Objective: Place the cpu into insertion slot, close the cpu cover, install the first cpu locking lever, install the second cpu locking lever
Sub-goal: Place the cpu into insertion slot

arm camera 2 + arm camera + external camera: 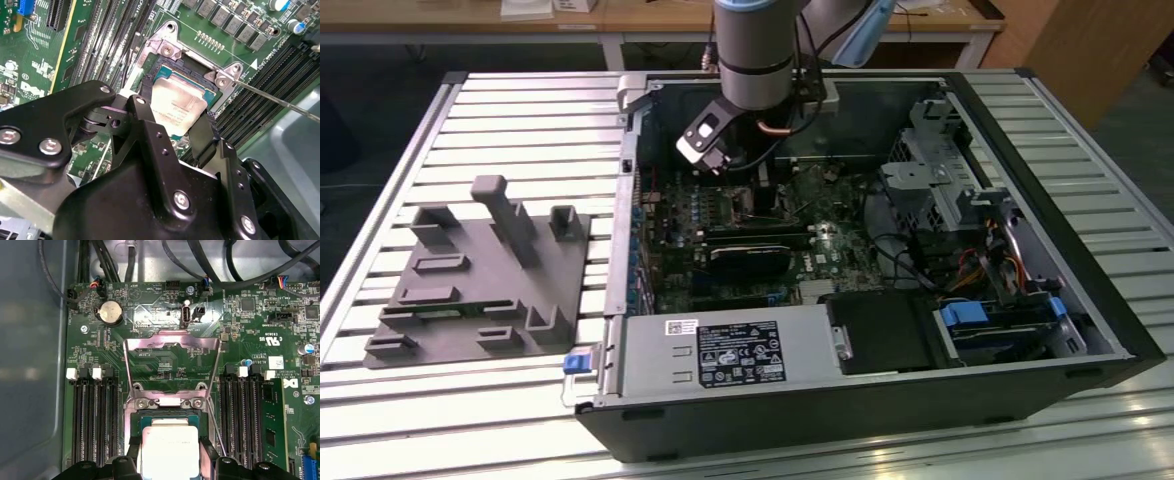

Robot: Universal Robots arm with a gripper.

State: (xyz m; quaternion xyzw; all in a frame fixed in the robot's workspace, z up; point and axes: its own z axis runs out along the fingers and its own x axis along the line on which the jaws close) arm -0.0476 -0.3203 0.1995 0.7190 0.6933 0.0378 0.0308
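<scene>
The gripper pinches the cpu: in both wrist views its black fingers press against two opposite edges of the chip. The cpu lies flat, silver top up, directly over the insertion slot, whose black rim shows past the chip's far edge. Whether the chip is fully seated in the slot or just above it cannot be told.

The cpu cover is swung open away from the slot, hinged at the screwed bracket on the slot's far side, so green board shows through its square window. A thin metal lever rod runs out at a slant from one corner of the slot, not latched down. Long black memory slots run along two opposite sides of the slot.

In the exterior view the arm reaches down into the open computer case that holds the slot's board. The case lies on a ribbed metal tabletop, and a grey moulded fixture sits outside it, well apart from the slot, towards the exterior view's left.
</scene>
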